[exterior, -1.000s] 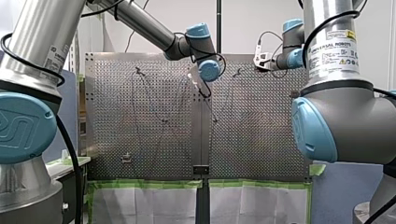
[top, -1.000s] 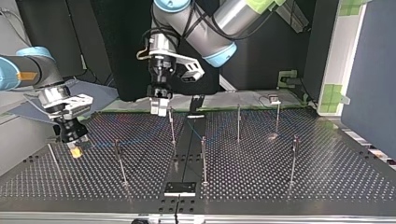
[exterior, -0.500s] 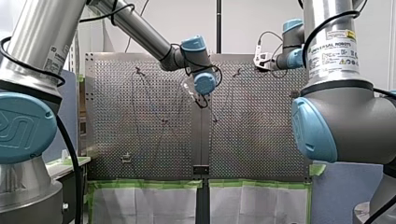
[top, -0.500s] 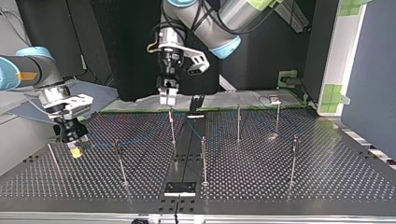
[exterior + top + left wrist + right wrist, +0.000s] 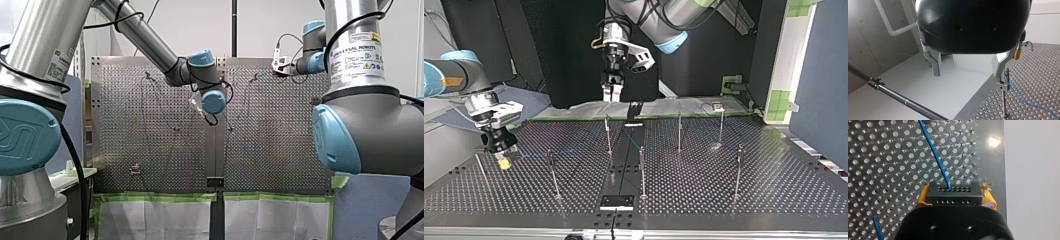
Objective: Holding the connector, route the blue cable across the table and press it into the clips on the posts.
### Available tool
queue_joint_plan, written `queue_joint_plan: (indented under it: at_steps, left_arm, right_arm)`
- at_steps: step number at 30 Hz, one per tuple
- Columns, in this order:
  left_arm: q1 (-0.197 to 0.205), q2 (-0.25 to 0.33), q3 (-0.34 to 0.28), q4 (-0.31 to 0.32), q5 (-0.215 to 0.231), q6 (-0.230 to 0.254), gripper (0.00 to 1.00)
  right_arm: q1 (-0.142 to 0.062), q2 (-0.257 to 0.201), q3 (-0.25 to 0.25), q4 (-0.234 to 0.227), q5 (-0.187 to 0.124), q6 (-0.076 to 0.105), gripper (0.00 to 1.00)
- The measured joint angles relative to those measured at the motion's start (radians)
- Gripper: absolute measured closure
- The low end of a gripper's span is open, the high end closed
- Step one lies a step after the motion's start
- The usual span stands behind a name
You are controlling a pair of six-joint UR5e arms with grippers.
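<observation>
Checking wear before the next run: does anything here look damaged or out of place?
The yellow pads of my right gripper look frayed at their tips, either side of the black connector they clamp. The blue cable leaves it cleanly. Nothing else stands out.

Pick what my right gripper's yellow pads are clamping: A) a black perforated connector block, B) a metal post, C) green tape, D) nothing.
A: in the right wrist view my right gripper squeezes the black perforated connector block between its yellow pads, the thin blue cable leaving it.
</observation>
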Motion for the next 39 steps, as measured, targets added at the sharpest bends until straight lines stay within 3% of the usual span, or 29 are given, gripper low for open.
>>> queue_joint_plan:
  at_steps: [23,39]
  left_arm:
    - [0.000,0.000,-0.202,0.195,0.001,0.000,0.00]
    - [0.000,0.000,-0.341,0.204,0.001,0.000,0.00]
  right_arm:
    - [-0.002,0.000,0.001,0.000,0.009,0.000,1.00]
    - [0.003,0.000,0.001,0.006,0.017,0.000,1.00]
